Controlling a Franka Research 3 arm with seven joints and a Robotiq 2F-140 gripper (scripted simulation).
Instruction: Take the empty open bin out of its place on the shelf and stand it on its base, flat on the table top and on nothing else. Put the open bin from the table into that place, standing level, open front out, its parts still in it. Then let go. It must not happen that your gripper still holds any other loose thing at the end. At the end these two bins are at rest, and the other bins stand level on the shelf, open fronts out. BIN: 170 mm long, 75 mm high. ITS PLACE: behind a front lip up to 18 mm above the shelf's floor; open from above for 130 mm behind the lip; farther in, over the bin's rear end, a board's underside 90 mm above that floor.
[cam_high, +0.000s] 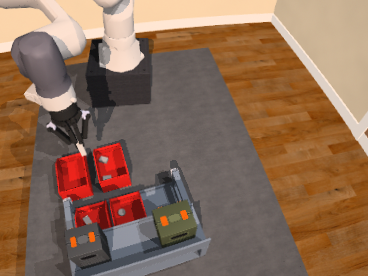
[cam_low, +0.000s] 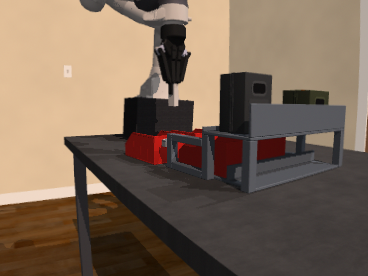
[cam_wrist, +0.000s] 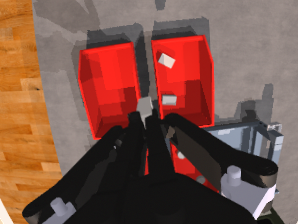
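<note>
Two open red bins stand side by side on the table in front of the shelf. The left one (cam_high: 73, 175) is empty; it also shows in the wrist view (cam_wrist: 109, 90). The right one (cam_high: 111, 166) holds small grey parts, as the wrist view (cam_wrist: 181, 79) shows too. My gripper (cam_high: 80, 147) (cam_wrist: 146, 106) is shut on nothing. It points down over the narrow gap between the two bins, at their end away from the shelf. In the side view the gripper (cam_low: 172, 100) hangs just above the red bins (cam_low: 145, 145).
The grey shelf (cam_high: 135, 225) holds two more red bins, each with a part (cam_high: 91, 215) (cam_high: 127, 207). A dark grey closed box (cam_high: 87, 243) and a green closed box (cam_high: 174, 222) sit on its top board. The robot base (cam_high: 120, 75) stands behind.
</note>
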